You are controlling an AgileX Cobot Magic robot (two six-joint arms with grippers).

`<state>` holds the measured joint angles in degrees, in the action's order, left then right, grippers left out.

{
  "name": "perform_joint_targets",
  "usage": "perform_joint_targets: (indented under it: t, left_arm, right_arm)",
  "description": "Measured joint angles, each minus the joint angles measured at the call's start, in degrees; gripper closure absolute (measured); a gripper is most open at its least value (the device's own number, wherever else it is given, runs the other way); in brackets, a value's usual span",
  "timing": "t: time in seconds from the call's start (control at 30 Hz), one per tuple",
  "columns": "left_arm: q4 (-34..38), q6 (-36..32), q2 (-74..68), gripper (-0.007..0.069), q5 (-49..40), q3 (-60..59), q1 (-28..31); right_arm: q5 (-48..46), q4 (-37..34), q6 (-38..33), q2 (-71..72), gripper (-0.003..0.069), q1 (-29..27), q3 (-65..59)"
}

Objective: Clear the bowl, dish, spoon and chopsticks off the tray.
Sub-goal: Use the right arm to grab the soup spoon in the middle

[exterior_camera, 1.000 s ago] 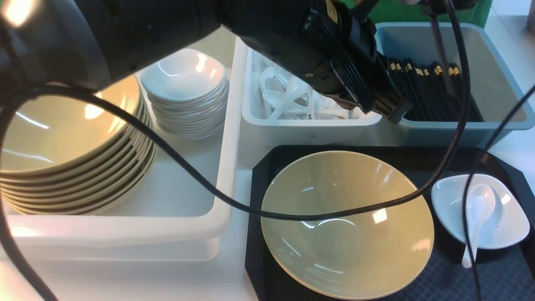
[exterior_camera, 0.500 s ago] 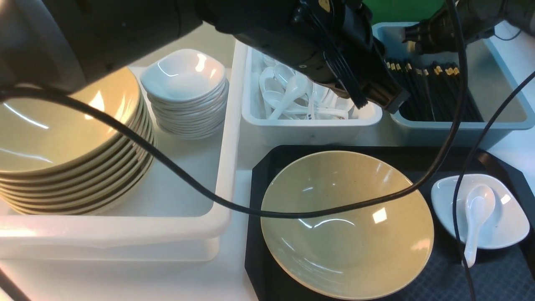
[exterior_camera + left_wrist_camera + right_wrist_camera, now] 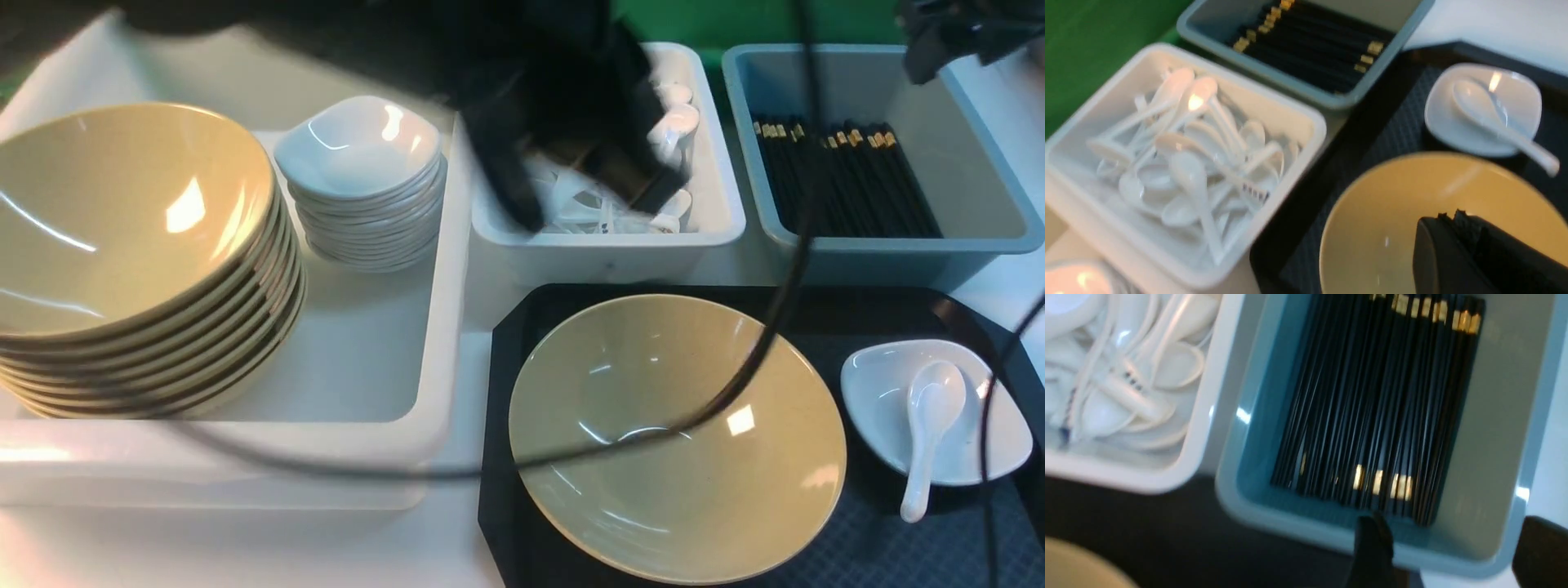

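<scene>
tray point(image 3: 502, 343) is carrying three of the items.
- bowl point(image 3: 678, 457) is sitting upright on the tray's left part, covering most of it.
- dish point(image 3: 878, 392) is sitting on the tray's right part, just beside the bowl. Can't tell if the rims are touching.
- spoon point(image 3: 931, 420) is lying in the dish, scoop up, handle poking over the dish rim toward the tray's near edge.
- chopsticks point(image 3: 841, 175) are lying bundled in the grey-blue tub point(image 3: 980, 196), just past the tray's far right edge. Can't tell one pair from another.
- white tub point(image 3: 722, 220) of loose spoons point(image 3: 1188, 171) is sitting just past the tray's far left edge.
- large white tub point(image 3: 367, 367) left of the tray is holding a stack of bowls point(image 3: 122, 245) and a stack of dishes point(image 3: 359, 163).

left gripper point(image 3: 1447, 218): fingers pressed together, gripping nothing, hanging over the bowl on the tray. Its arm is showing as a blur in the front view.

right gripper point(image 3: 1451, 528): fingers spread wide with nothing between them, hovering above the grey-blue tub beyond the tray's far edge.
</scene>
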<state>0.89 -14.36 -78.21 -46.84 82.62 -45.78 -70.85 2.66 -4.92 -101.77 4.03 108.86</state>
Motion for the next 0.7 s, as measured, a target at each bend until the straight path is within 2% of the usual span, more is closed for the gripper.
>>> perform_joint_targets:
  t: [0.13, 0.27, 0.3, 0.37, 0.5, 0.53, 0.7]
  left_arm:
    - [-0.1, 0.0, 5.9, 0.0636, 2.8, -9.8, 0.0]
    - [1.1, 0.0, 12.0, 0.0636, 8.9, -20.9, 0.0]
    - [1.1, 0.0, 12.2, 0.0636, 9.2, -20.9, 0.0]
    - [3.3, 0.0, 13.9, 0.0636, 12.3, -24.8, 0.0]
    - [6.2, 0.0, 14.5, 0.0636, 14.1, -27.1, 0.0]
    - [6.2, 0.0, 14.5, 0.0636, 14.1, -27.1, 0.0]
    - [8.5, 0.0, 14.5, 0.0636, 12.7, -27.4, 0.0]
  right_arm:
    - [-0.3, -1.2, -0.4, 9.3, 0.0186, 0.0, -10.5]
    - [-0.2, -1.5, 0.8, 21.1, 0.0186, 0.9, -28.0]
    - [-0.2, -1.5, 0.9, 21.6, 0.0186, 1.0, -28.0]
    - [2.3, -1.6, 2.8, 26.3, 0.0186, 2.3, -38.8]
    - [9.0, -1.8, 7.2, 29.3, 0.0186, 4.3, -51.2]
    - [9.3, -1.8, 7.2, 29.3, 0.0186, 4.3, -51.2]
    - [19.6, -1.8, 15.8, 26.9, 0.0185, 4.5, -58.5]
